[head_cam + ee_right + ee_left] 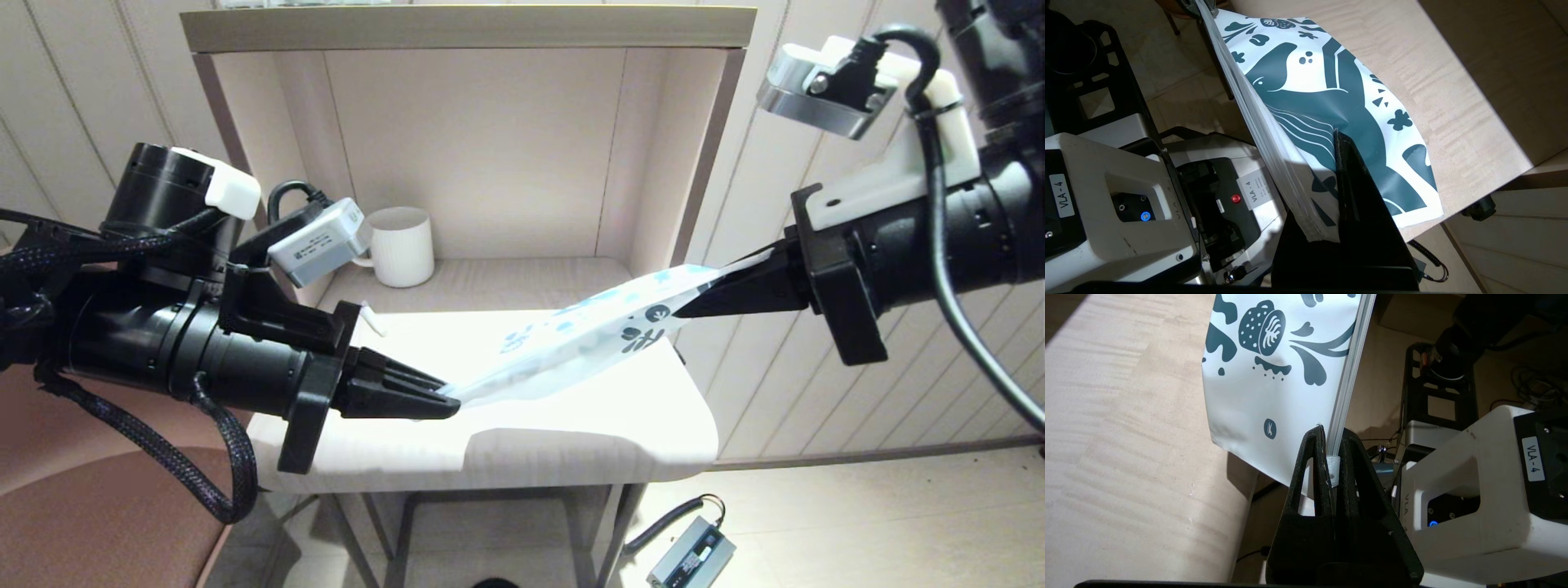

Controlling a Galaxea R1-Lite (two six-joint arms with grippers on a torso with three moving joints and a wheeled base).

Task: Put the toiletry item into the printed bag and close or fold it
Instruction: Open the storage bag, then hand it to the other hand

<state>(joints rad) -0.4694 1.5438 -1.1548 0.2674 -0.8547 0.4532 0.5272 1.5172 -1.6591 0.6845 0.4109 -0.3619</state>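
Pale panelled walls close off the room, and against them stands a wooden shelf unit whose white table juts toward me under hard light. Everything I work on hangs just above that table.

Largest of my things is the printed bag, stretched between my two arms and sloping upward from my left to my right, clear of the tabletop. I hold it taut this way, I judge, so the zip rail stays straight and the slider can travel along it without the plastic bunching.

My right gripper is clamped on the end with the dark leaf and flower print; in the right wrist view the pouch's edge goes down between my fingers there. It serves as the anchor, raised near the table's right edge.

My left gripper sits low over the table's front, jaws pinched tight on the zip rail at the plainer end. The left wrist view shows the small slider caught between them, which suggests this hand is the one doing the closing.

A white mug stands back in the shelf recess, well apart from the bag and out of my way.

Smallest is the toiletry item, a thin white tube lying on the table just behind my left wrist, outside the bag. So the pouch looks set to shut without it.
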